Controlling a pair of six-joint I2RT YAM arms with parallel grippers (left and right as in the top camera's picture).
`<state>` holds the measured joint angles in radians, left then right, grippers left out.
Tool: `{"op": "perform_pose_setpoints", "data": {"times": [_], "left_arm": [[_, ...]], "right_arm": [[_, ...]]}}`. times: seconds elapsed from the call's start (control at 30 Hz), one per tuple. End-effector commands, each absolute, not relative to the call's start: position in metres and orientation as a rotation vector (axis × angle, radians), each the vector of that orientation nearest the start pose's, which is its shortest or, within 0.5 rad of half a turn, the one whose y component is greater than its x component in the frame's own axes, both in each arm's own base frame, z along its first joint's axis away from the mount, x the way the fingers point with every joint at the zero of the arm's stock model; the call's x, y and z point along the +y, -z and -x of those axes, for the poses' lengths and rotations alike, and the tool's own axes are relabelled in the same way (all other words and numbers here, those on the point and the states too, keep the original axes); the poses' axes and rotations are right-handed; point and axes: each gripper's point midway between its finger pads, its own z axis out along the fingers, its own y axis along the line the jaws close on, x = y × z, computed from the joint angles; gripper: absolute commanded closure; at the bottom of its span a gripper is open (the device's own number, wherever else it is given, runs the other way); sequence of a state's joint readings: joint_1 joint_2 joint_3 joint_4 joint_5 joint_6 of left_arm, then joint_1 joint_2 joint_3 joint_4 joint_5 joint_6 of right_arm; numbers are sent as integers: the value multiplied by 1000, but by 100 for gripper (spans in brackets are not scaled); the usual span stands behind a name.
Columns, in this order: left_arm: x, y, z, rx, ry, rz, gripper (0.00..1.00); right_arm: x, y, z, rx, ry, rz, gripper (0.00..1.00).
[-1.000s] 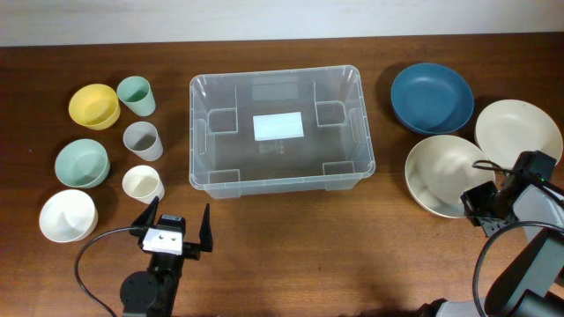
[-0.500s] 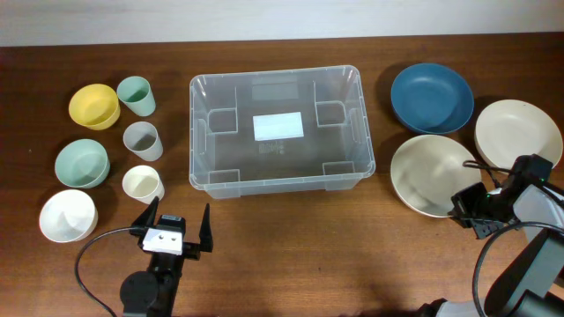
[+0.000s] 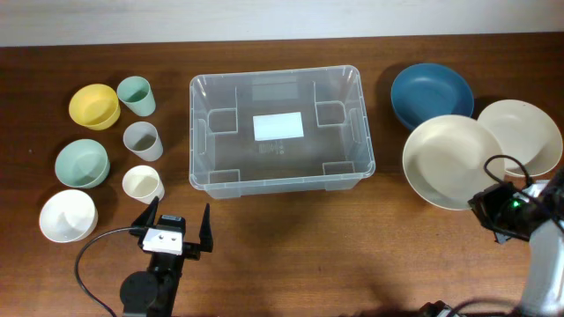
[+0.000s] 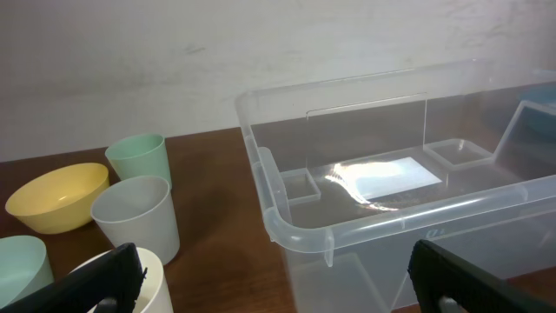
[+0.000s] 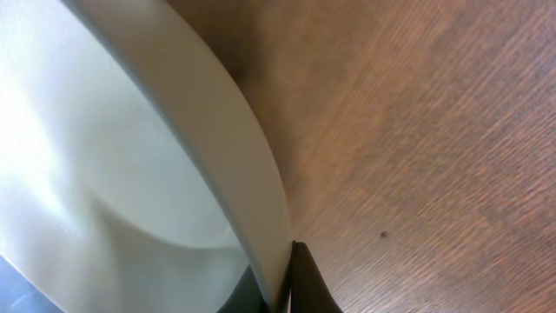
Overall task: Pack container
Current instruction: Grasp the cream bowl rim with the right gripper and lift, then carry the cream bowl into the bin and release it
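The container [image 3: 282,180] at mid-frame is clear, glossy plastic. The table [image 3: 308,246] is brown, grained wood. The cream bowl [image 3: 445,163] at right looks smooth, matt. My left gripper [image 4: 274,261] has matt black fingers.

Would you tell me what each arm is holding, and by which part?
The right gripper pinches the cream bowl by its rim, between its fingers; the left gripper holds nothing.

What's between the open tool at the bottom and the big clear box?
Only bare table lies between the left tool and the container, seen from overhead.
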<state>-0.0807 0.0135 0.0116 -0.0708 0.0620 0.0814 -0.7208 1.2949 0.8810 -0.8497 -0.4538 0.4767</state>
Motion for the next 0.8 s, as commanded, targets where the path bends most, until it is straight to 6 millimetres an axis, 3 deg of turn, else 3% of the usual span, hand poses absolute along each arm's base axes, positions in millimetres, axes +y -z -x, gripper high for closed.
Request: {"op": "perform_pose_setpoints", "data": {"times": [0.0,0.13,0.17,0.3,0.4,0.47,0.6,0.7,0.77], "left_arm": [[-28,-158,-244,1637,49,-159,0],[-28,-158,-244,1637,50,-159,0],[-28,-158,-244,1637,50,-159,1],[-28,-158,-244,1637,49,-159,0],[-28,-158,-244,1637,50,-159,1],[-28,-158,-244,1637,50,-159,1],[-28,-158,-244,1637,49,-159,0],[-28,-158,-244,1637,49,-159,1],[-28,-158,-244,1637,50,-159,0]], "right_arm": [[-105,-152,-254,2214,-637,-1274,96],[-96,-194,-257,2114,-669,-1175,96],[-92,-217,-259,2057,-692,-1140,96],[-77,-265,-265,1982,-739,-1027,96],[-45,-298,-279,1986,-812,-887,96],[1,-319,-296,2005,-920,-714,96],[63,-324,-320,2049,-1000,-560,96],[115,-310,-337,2111,-1017,-491,96],[160,-295,-348,2160,-1045,-395,96]]}}
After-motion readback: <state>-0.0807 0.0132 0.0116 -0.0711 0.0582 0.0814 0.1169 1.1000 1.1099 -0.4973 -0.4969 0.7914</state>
